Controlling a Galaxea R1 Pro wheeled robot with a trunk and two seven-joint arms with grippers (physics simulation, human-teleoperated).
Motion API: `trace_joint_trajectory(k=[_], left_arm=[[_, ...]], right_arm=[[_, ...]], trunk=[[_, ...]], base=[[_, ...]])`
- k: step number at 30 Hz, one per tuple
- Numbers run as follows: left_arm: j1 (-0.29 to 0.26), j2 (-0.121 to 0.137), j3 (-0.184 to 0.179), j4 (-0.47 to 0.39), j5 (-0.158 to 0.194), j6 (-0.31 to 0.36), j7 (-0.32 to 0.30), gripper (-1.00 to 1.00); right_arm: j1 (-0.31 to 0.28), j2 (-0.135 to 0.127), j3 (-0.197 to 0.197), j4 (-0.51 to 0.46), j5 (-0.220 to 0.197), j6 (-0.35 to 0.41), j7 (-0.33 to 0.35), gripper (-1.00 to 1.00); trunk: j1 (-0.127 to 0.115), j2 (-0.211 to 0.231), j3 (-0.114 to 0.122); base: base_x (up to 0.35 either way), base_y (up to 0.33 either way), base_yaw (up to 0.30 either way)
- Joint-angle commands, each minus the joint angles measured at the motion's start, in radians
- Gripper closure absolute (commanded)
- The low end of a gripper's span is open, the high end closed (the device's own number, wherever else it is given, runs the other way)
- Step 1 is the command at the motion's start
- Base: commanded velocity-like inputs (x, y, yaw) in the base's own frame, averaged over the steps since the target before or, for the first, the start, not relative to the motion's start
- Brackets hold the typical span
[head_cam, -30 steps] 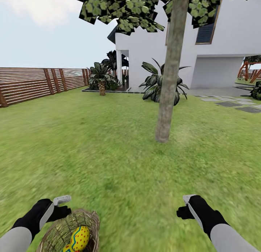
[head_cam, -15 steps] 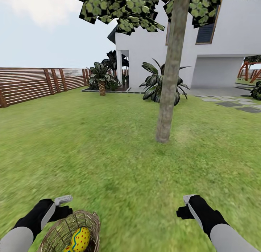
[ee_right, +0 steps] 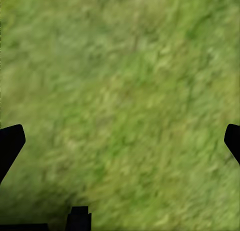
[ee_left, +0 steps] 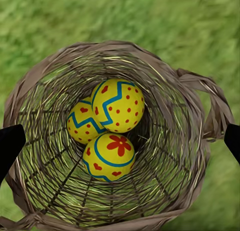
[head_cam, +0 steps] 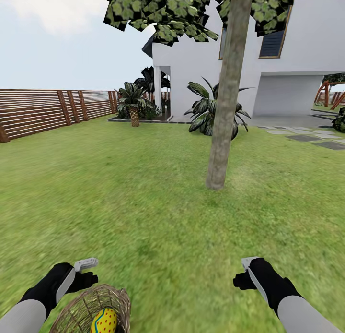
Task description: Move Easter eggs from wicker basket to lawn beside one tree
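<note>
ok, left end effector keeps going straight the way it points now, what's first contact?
Probably the top Easter egg, the highest of three piled in the wicker basket. The left end effector looks straight down into the basket's mouth, fingers open about as wide as the rim. Depth is unclear, so the fingers might catch the rim first.

From my head camera the wicker basket (head_cam: 91, 309) is cut off by the bottom edge, showing me just one Easter egg (head_cam: 104, 320). In the left wrist view one of the Easter eggs (ee_left: 84, 122) sits half hidden under another, and the basket's near rim runs off frame
</note>
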Motion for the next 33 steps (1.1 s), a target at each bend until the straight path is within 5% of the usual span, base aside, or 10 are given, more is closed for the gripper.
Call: trace_joint_trajectory(k=[1, 33], left_arm=[[0.0, 0.0, 0.005, -0.001, 0.001, 0.006, -0.003, -1.0], [0.0, -0.025, 0.007, -0.001, 0.006, 0.001, -0.006, -1.0]], right_arm=[[0.0, -0.001, 0.005, -0.001, 0.009, 0.005, 0.008, -1.0], [0.0, -0.002, 0.004, -0.002, 0.008, 0.004, 0.008, -1.0]], trunk=[[0.0, -0.001, -0.001], [0.008, -0.015, -0.007]], base=[[0.0, 0.0, 0.0], [0.0, 0.0, 0.0]])
